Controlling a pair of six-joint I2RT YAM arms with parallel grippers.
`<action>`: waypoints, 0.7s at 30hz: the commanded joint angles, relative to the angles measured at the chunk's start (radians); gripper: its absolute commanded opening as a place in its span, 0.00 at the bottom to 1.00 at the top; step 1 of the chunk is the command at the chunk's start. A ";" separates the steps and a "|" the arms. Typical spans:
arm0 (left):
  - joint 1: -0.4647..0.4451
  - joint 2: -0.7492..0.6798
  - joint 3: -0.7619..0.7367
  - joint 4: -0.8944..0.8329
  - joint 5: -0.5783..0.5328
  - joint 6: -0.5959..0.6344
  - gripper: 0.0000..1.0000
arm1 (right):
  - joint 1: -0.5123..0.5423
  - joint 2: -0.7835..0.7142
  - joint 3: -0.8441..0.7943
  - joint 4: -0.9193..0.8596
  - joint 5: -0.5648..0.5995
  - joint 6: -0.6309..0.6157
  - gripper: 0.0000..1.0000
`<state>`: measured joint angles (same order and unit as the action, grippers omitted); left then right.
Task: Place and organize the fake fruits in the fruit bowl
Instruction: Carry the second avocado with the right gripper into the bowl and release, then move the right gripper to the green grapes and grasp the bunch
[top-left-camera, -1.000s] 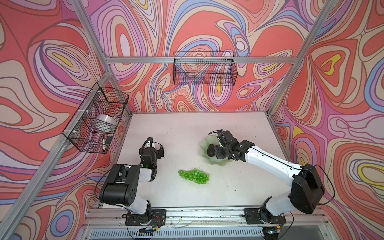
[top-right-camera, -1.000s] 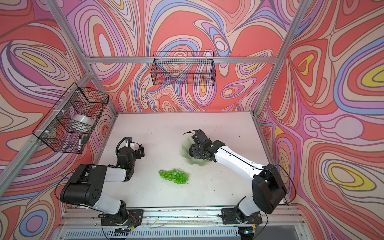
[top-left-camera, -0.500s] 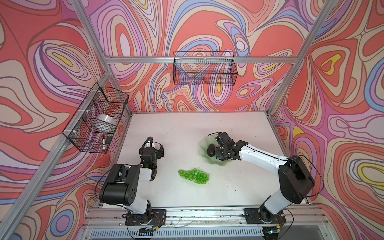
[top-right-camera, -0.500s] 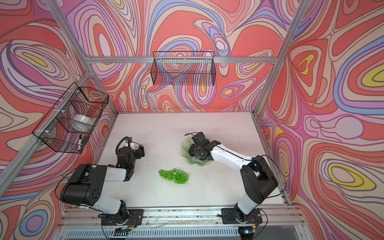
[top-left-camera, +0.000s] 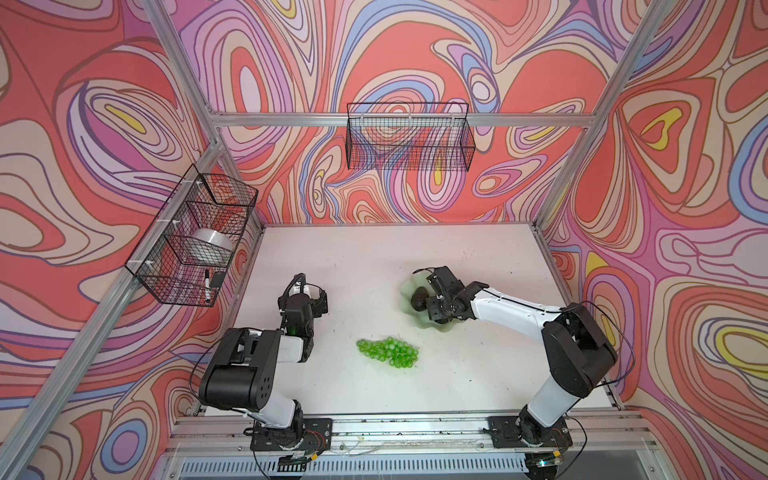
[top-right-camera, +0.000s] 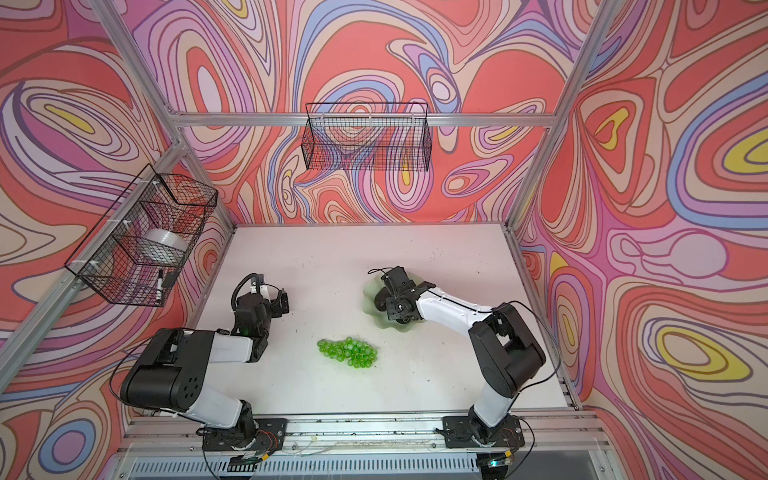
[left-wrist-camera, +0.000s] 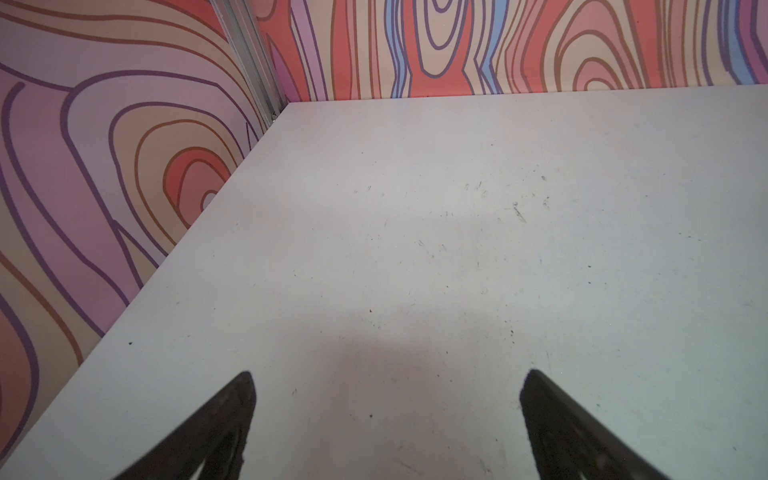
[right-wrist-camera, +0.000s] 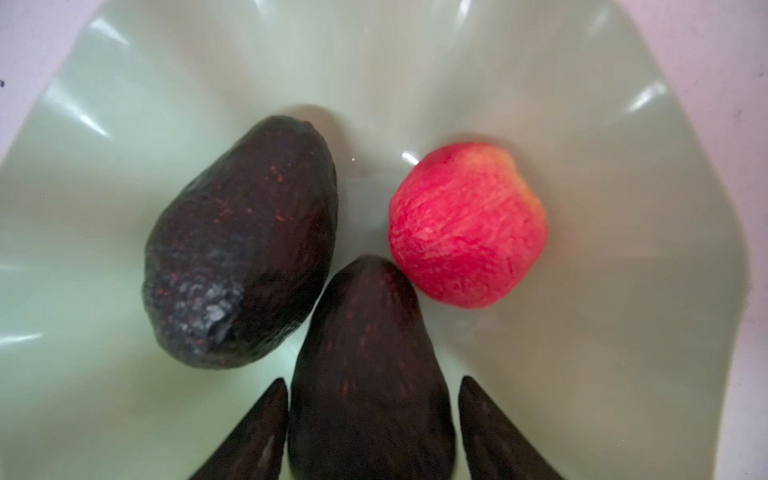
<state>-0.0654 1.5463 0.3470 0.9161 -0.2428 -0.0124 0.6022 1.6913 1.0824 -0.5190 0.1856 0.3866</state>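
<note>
The pale green fruit bowl (right-wrist-camera: 623, 208) with its wavy rim (top-left-camera: 440, 328) (top-right-camera: 370, 291) stands right of the table's middle. In the right wrist view it holds a red apple (right-wrist-camera: 467, 224) and two dark avocados. One avocado (right-wrist-camera: 241, 241) lies free. The second avocado (right-wrist-camera: 370, 353) lies between the fingers of my right gripper (right-wrist-camera: 372, 379) (top-left-camera: 430, 297), with a gap at one finger; the jaws are open. The green grapes (top-left-camera: 388, 353) (top-right-camera: 348, 353) lie on the table in front of the bowl. My left gripper (left-wrist-camera: 386, 382) (top-left-camera: 320, 301) is open over bare table at the left.
A black wire basket (top-left-camera: 409, 137) hangs on the back wall. Another wire basket (top-left-camera: 195, 237) on the left wall holds a tape roll and a marker. Patterned walls close the table on three sides.
The right gripper's jaws have widened around the avocado in the bowl, and the right arm's elbow has swung inward. The left arm and the grapes have not moved.
</note>
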 joint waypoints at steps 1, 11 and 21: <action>0.003 0.003 0.015 0.014 0.000 -0.008 1.00 | -0.006 -0.053 0.037 -0.019 0.007 0.001 0.70; 0.003 0.004 0.015 0.015 -0.001 -0.008 1.00 | 0.076 -0.248 0.093 -0.088 -0.107 -0.171 0.73; 0.003 0.002 0.014 0.014 0.000 -0.009 1.00 | 0.397 -0.117 0.087 -0.051 -0.151 -0.315 0.76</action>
<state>-0.0654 1.5463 0.3470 0.9161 -0.2428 -0.0124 0.9672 1.5208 1.1790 -0.5739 0.0540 0.1284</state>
